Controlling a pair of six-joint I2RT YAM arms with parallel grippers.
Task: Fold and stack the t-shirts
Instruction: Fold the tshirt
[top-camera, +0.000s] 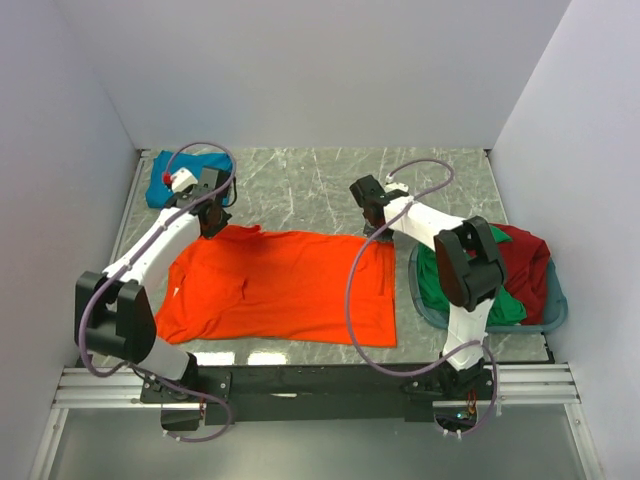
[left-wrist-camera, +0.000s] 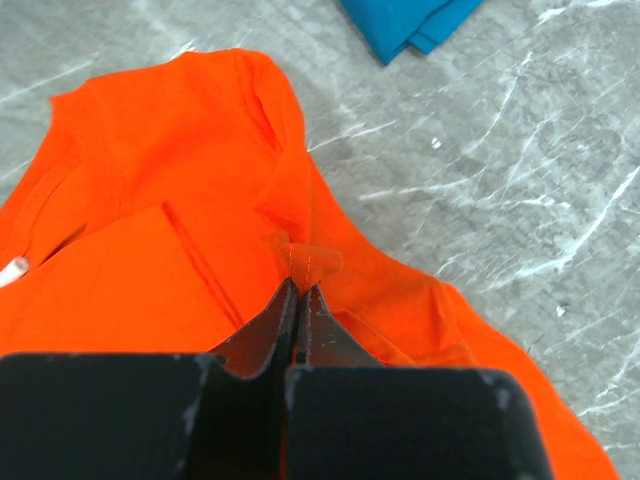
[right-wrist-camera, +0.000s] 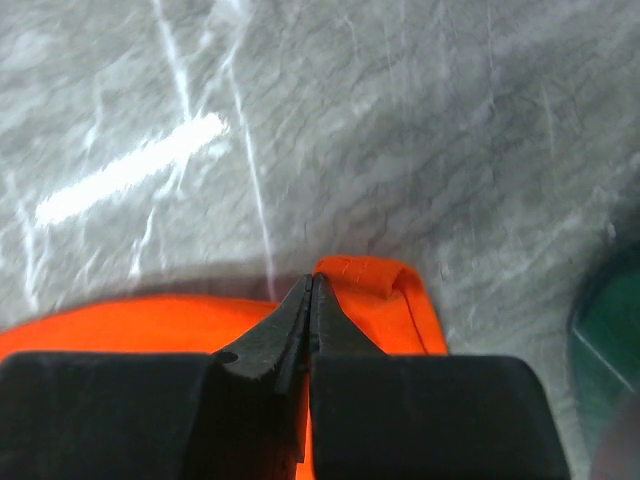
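Observation:
An orange t-shirt (top-camera: 280, 290) lies spread flat on the marble table. My left gripper (top-camera: 213, 224) is at its far left corner, shut on a small pinch of the orange cloth (left-wrist-camera: 150, 200); the left gripper's tips (left-wrist-camera: 300, 287) hold a raised fold. My right gripper (top-camera: 374, 224) is at the far right corner. The right gripper's tips (right-wrist-camera: 311, 285) are shut on the rolled hem of the orange t-shirt (right-wrist-camera: 385, 300). A teal t-shirt (top-camera: 183, 178) lies folded at the back left, and the teal t-shirt (left-wrist-camera: 410, 25) also shows in the left wrist view.
A grey-blue basket (top-camera: 556, 315) at the right holds a green t-shirt (top-camera: 500, 300) and a dark red t-shirt (top-camera: 527, 262). Its edge (right-wrist-camera: 610, 350) shows right of my right gripper. White walls enclose the table on three sides.

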